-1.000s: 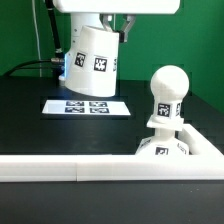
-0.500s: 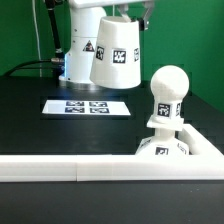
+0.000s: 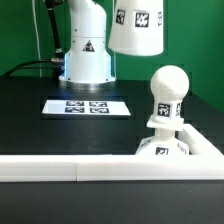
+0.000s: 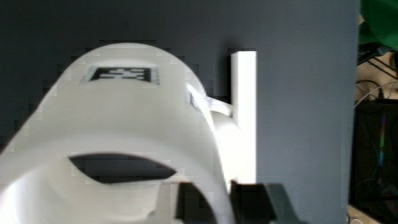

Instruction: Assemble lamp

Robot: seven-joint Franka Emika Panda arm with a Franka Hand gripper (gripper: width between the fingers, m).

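Item 1, marker board: flat on the dark surface, at 9 o'clock of the bulb.

Item 2, shade: we see it held aloft, upright, wide mouth down, clear of everything. In the wrist view the claw pinches its rim.

Item 3, bulb: standing on the base, at 5 o'clock below the shade; we judge the shade must travel toward the exterior view's right, then descend.
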